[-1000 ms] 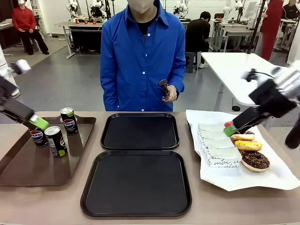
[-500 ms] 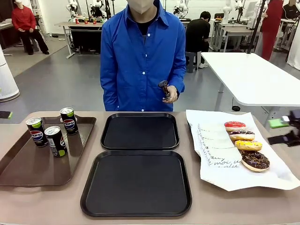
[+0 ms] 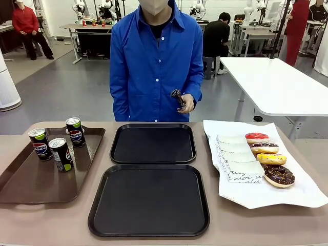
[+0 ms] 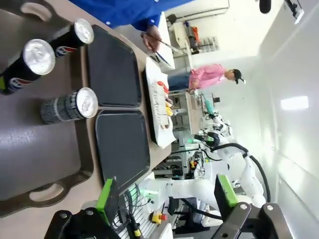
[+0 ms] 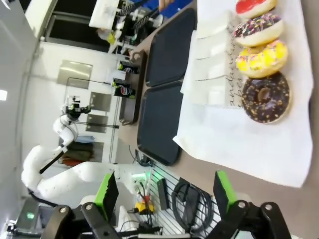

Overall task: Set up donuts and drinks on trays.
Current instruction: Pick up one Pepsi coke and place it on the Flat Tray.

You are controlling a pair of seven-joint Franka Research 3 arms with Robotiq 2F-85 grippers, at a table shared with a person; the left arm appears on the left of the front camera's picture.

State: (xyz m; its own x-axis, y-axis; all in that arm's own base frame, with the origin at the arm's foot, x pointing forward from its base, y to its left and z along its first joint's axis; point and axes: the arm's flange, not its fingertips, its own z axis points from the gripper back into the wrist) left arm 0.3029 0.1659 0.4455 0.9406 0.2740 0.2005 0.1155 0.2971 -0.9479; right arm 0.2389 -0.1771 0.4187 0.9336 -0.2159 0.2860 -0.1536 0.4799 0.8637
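Two black trays lie mid-table, one far (image 3: 152,143) and one near (image 3: 149,200), both bare. Three drinks (image 3: 60,154) stand upright on a brown tray (image 3: 31,184) at the left. Several donuts (image 3: 271,159) lie in a row on white paper (image 3: 287,197) at the right, next to white paper sleeves (image 3: 236,159). In the left wrist view my left gripper (image 4: 166,196) is open, held off from the drinks (image 4: 70,105). In the right wrist view my right gripper (image 5: 165,193) is open and holds nothing, back from the donuts (image 5: 261,57) and the black trays (image 5: 159,122).
A person in a blue shirt stands at the far edge and holds tongs (image 3: 178,96) in one hand. The brown tray (image 4: 30,149) has handle cut-outs at its ends. A white table (image 3: 277,84) stands behind at the right.
Both arms have drawn back out of the front view: the left one from beside the drinks, the right one from above the donuts. The person's tongs have dipped slightly.
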